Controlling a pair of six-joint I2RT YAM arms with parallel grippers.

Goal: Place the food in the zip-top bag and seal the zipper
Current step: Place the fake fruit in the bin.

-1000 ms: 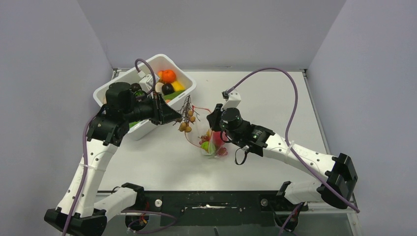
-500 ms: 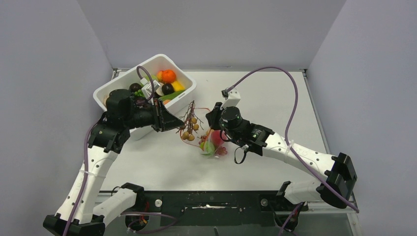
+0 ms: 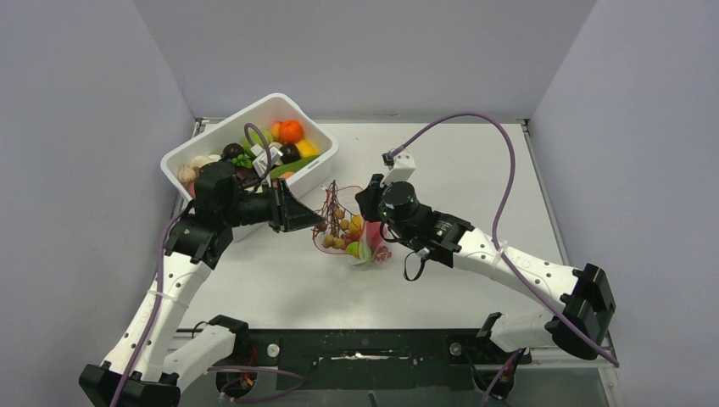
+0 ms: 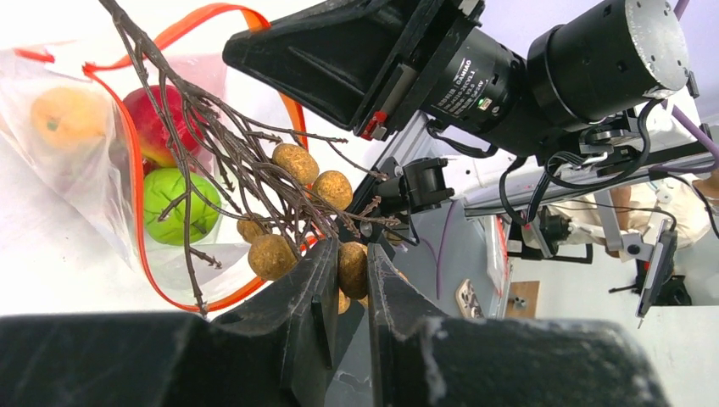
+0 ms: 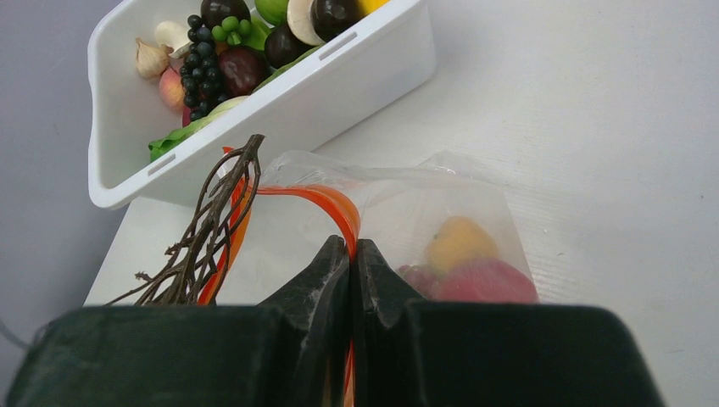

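Zip-top bag sits just under the right end effector, which pinches its zipper. Left end effector grips a twiggy fruit bunch at the bag's mouth; next it should push deeper, then let go.

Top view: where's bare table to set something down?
Free: the far right of the table, between the right arm and the back edge, under the purple cable; and the near strip between the zip-top bag and the table's near edge. Crowded: centre-left, where the white bin, left gripper holding its fruit twig, and right gripper pinching the zipper meet.
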